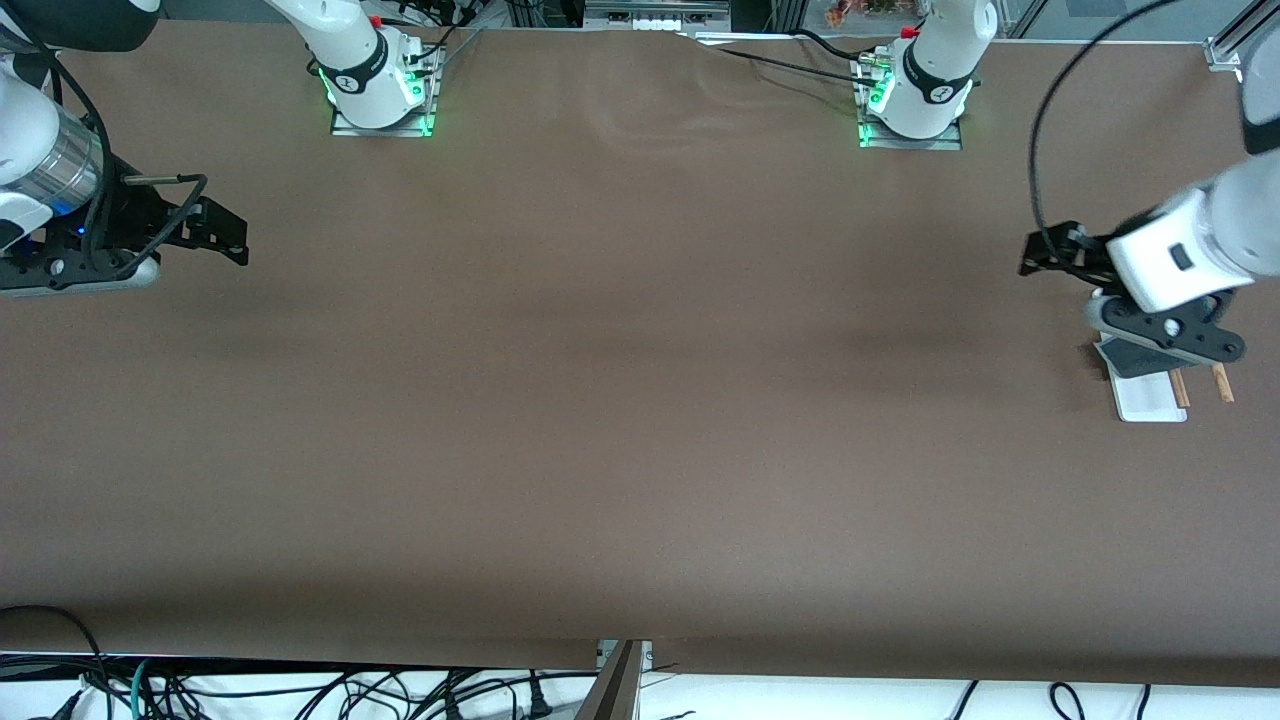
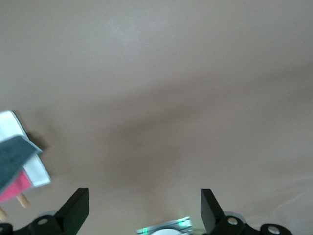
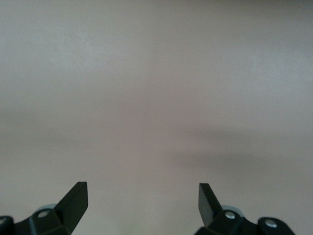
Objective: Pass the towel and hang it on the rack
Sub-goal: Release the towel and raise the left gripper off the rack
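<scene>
The rack [image 1: 1150,398] stands near the left arm's end of the table, with a white base and two brown rod ends [image 1: 1222,383]. The dark grey towel [image 1: 1135,357] lies draped over its rods, partly hidden under my left wrist. In the left wrist view the towel [image 2: 12,157] covers the rack [image 2: 38,172], and a pink patch shows under the towel's edge. My left gripper [image 1: 1033,256] is open and empty, over bare table beside the rack; it also shows in the left wrist view [image 2: 145,197]. My right gripper [image 1: 222,232] is open and empty, and waits at the right arm's end; it also shows in the right wrist view [image 3: 143,192].
The brown table [image 1: 620,400] stretches between the two arms. The arm bases [image 1: 380,95] stand along its edge farthest from the front camera. Cables [image 1: 300,690] hang below the table's edge nearest the front camera.
</scene>
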`<action>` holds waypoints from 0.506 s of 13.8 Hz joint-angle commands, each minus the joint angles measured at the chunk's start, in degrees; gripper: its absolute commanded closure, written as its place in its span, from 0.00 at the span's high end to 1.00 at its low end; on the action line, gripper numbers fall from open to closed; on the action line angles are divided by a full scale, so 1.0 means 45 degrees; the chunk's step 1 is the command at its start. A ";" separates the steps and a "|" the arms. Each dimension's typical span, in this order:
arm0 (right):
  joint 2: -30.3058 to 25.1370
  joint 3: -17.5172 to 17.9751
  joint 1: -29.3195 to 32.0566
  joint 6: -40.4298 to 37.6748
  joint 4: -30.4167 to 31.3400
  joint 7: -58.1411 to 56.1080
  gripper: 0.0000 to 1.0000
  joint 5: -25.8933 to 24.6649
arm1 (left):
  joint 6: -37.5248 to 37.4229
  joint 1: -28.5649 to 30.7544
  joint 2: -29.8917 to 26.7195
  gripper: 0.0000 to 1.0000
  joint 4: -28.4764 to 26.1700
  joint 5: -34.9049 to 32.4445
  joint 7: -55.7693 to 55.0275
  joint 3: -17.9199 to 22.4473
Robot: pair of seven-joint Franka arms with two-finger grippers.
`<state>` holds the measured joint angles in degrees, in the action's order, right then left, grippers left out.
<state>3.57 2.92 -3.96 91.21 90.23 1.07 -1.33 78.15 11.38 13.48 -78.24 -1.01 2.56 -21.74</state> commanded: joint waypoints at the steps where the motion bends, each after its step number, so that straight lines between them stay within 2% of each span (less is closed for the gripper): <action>1: 0.0085 0.0074 0.0100 -0.0114 -0.0228 -0.0043 1.00 0.0021 | 0.1766 -0.1839 -0.2089 1.00 -0.2737 0.0865 -0.1444 0.2186; 3: 0.0085 0.0074 0.0100 -0.0114 -0.0228 -0.0024 1.00 0.0021 | 0.3759 -0.2294 -0.3146 1.00 -0.4383 0.1044 -0.1467 0.3186; 5: 0.0085 0.0074 0.0100 -0.0114 -0.0228 -0.0024 1.00 0.0021 | 0.4060 -0.2566 -0.3832 1.00 -0.5226 0.0811 -0.1427 0.3404; 7: 0.0085 0.0074 0.0080 -0.0114 -0.0228 -0.0043 1.00 0.0021 | 0.4080 -0.2705 -0.3972 1.00 -0.5464 0.0517 -0.1486 0.3405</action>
<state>3.60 2.92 -3.96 91.21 90.24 1.07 -1.33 94.50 1.07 -0.87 -98.50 1.88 -3.74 -7.28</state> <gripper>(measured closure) 0.000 0.000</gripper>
